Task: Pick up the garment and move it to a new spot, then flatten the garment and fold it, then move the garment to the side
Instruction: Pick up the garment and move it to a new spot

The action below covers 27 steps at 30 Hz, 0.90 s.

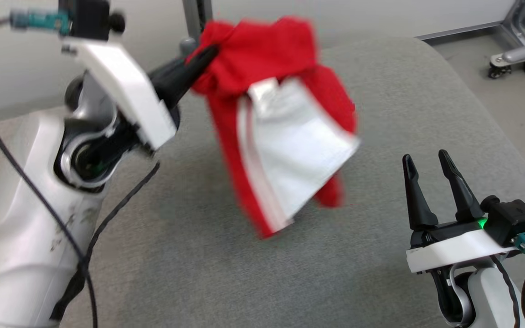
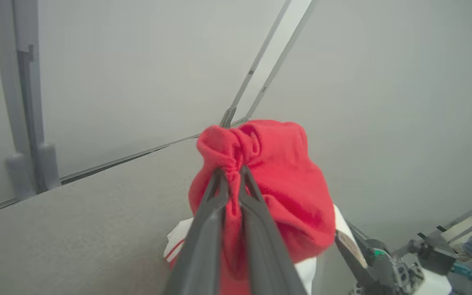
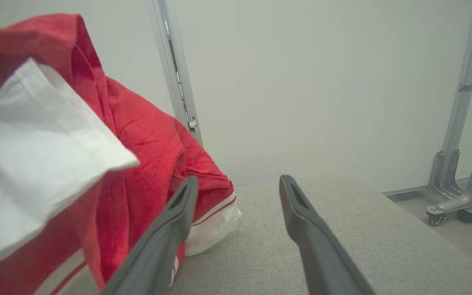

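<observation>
1. Hanging over the far middle of the grey padded surface, the garment is red cloth gathered into a knot at the top. A white panel edged with red-and-white stripes falls open below it. The cloth is motion-blurred in the head view, and no lettering can be made out.
2. Its lowest white hem reaches down to the padded surface; whether it rests there I cannot tell.
3. The left gripper is clamped on the gathered top of the garment, with red cloth squeezed between its two dark fingers. It is raised above the far left part of the surface.
4. The right gripper stands over the near right part of the surface, jaws spread wide and holding nothing. Its fingers point toward the far edge, apart from the hanging cloth.
5. Behind the surface's far edge, a grey metal post rises against a pale wall, directly behind the garment's top.
6. Past the surface's far right corner, a wheeled metal frame base sits on the floor.
</observation>
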Available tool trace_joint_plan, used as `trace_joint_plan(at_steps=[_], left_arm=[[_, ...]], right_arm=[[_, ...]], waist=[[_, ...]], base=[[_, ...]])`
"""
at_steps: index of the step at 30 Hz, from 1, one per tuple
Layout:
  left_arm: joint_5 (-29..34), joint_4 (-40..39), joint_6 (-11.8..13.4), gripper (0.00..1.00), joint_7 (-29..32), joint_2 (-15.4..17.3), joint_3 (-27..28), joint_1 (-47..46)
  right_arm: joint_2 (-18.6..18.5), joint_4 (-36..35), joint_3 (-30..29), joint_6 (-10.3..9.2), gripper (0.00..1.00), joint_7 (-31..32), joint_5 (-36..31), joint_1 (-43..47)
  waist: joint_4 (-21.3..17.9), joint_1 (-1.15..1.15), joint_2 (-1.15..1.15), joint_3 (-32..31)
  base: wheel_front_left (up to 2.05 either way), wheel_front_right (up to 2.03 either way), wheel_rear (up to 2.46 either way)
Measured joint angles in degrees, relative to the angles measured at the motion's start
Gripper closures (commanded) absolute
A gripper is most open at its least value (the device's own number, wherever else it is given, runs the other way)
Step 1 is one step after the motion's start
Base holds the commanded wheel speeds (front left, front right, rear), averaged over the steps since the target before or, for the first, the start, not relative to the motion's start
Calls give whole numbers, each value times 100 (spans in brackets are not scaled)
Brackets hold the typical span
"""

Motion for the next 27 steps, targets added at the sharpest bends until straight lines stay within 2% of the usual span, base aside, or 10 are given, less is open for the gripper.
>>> trace_joint_plan(at_steps=[7, 9, 10, 14, 15, 16, 17, 18, 23, 27], left_arm=[[166, 760, -53, 100, -477, 510, 7, 879], [403, 1114, -57, 92, -730, 658, -63, 951], [491, 1304, -59, 92, -880, 711, -83, 951], [458, 2134, -74, 88, -1281, 679, -79, 933], [434, 2265, -74, 83, -1346, 676, -120, 915], [404, 2356, -74, 62, -1411, 673, -175, 873], [365, 2437, -75, 19, -1477, 671, -227, 811], [330, 2499, -75, 0, -1544, 665, -281, 773], [79, 2568, -75, 0, -1790, 656, -625, 710], [-81, 2379, -75, 0, -1974, 816, -844, 590]], right_arm=[[8, 0, 65, 0, 0, 0, -1, -35], [10, 7, 90, 0, 0, 0, -15, -93], [7, 15, 111, 0, 0, 0, -18, -114], [9, 65, 148, 0, 0, 0, -68, -141], [9, 76, 159, 0, 0, 0, -78, -155], [9, 82, 171, 0, 0, 0, -85, -172], [12, 91, 185, 0, 0, 0, -101, -193], [11, 98, 192, 0, 0, 0, -120, -207], [8, 136, 175, 0, 0, 0, -155, -209], [9, 145, 160, 0, 0, 0, -178, -196]], waist=[[285, 0, 0, 113], [378, 0, 0, 139], [422, 0, 0, 148], [555, 0, 0, 149], [580, 0, 0, 145], [604, 0, 0, 144], [626, 0, 0, 144], [648, 0, 0, 143], [769, 0, 0, 126], [871, 0, 0, 74]], base=[[0, 0, 0], [0, 0, 0], [0, 0, 0], [0, 0, 0], [0, 0, 0], [0, 0, 0], [0, 0, 0], [0, 0, 0], [0, 0, 0], [0, 0, 0]])
